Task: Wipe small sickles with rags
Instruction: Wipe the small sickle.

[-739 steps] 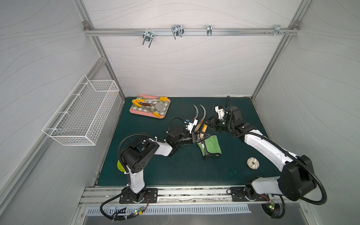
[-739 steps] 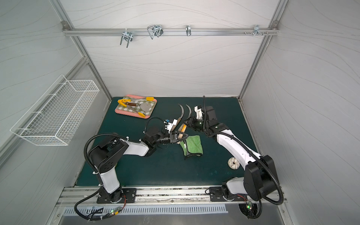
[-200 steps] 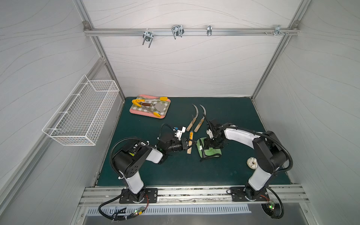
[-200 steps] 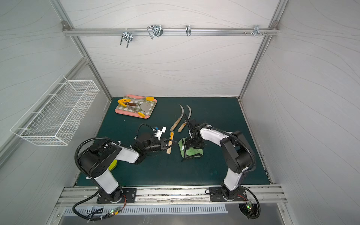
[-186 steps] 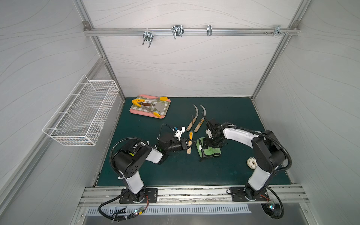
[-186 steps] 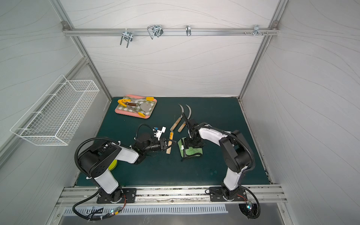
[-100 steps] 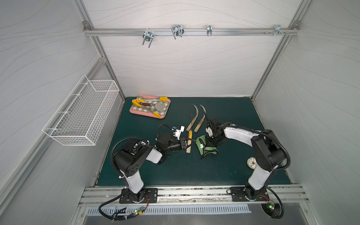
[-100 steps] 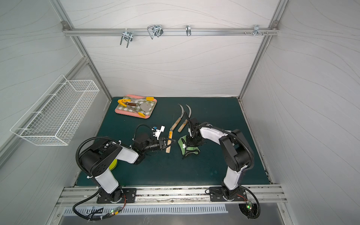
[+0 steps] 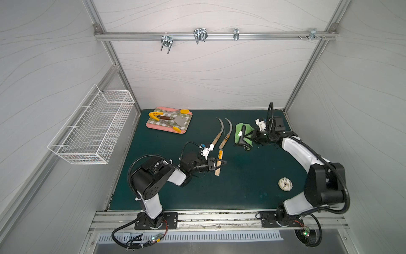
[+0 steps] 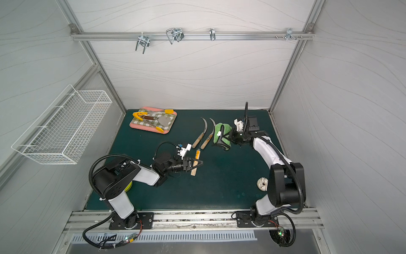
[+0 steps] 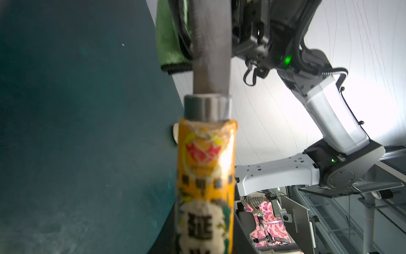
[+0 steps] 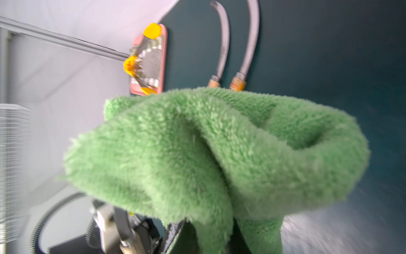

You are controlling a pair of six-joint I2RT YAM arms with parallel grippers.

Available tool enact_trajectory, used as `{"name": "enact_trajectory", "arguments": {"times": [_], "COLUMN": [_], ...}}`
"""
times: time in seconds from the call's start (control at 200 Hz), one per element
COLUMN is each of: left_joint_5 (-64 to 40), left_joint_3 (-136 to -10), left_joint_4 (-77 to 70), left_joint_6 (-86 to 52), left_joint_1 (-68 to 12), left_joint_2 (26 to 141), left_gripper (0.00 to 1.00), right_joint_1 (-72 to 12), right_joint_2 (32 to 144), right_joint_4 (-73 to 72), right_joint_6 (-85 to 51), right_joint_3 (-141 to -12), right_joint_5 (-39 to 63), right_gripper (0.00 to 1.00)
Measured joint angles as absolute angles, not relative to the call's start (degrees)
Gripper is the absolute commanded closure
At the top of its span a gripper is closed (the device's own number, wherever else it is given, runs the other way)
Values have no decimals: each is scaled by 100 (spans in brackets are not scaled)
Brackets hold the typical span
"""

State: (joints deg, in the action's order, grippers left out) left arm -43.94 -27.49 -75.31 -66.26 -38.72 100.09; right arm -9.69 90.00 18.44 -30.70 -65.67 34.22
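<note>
My left gripper (image 9: 217, 164) is shut on the wooden handle of one small sickle (image 9: 220, 156), just below its orange label (image 11: 206, 167). The grey blade (image 11: 211, 55) points away from the wrist towards the right arm. Two more small sickles (image 9: 216, 138) (image 9: 226, 137) lie side by side on the green mat, blades towards the back wall. My right gripper (image 9: 252, 137) is shut on the light-green rag (image 9: 241, 132), which hangs bunched above the mat at the back right. The rag (image 12: 219, 149) fills the right wrist view and hides the jaws. The rag and the held sickle are apart.
A pink tray (image 9: 150, 126) holding yellow-tipped tongs and a spatula sits at the back left. A white wire basket (image 9: 92, 129) hangs on the left wall. A white ring-shaped object (image 9: 285, 183) lies on the mat near the right arm's base. Hooks (image 9: 200, 36) hang overhead.
My right gripper shut on the rag in the middle of the mat, lifted it and carried it to the back right. The left gripper, still holding its sickle, shifted slightly right.
</note>
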Motion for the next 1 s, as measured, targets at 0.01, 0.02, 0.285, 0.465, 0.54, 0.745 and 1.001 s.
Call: {"name": "enact_trajectory", "arguments": {"times": [0.01, 0.02, 0.285, 0.465, 0.54, 0.745, 1.001], "left_joint_5": [-4394, -4392, -4303, -4215, -4187, -4136, -4119], "left_joint_3": [-2757, -2766, -2902, -2947, -2971, -3170, -3361], "left_joint_4": [-7535, -7540, -7561, -7568, -7603, -7660, -7662], "left_joint_6": [-6628, -6630, -6672, -6683, -6663, -6663, -6674], "left_joint_1": [-3889, -3907, -4110, -4136, -4136, -4132, -4117], "left_joint_2": [10009, 10009, 10005, 10049, 10182, 10724, 10855], "left_gripper": [100, 100, 100, 100, 100, 100, 100], "right_joint_1": [-972, -974, -1245, -1479, -1525, -1584, -1885], "right_joint_2": [9065, 9115, 10219, 10259, 10217, 9813, 9362], "right_joint_4": [1809, 1780, 1345, 972, 794, 600, 419], "right_joint_6": [-3092, -3124, -3586, -3758, -3795, -3798, -3765], "right_joint_3": [-6606, -6650, -7363, -7400, -7310, -6897, -6713], "right_joint_5": [3452, 3476, 3719, 3900, 3972, 4136, 4324], "right_gripper": [91, 90, 91, 91, 91, 90, 90]}}
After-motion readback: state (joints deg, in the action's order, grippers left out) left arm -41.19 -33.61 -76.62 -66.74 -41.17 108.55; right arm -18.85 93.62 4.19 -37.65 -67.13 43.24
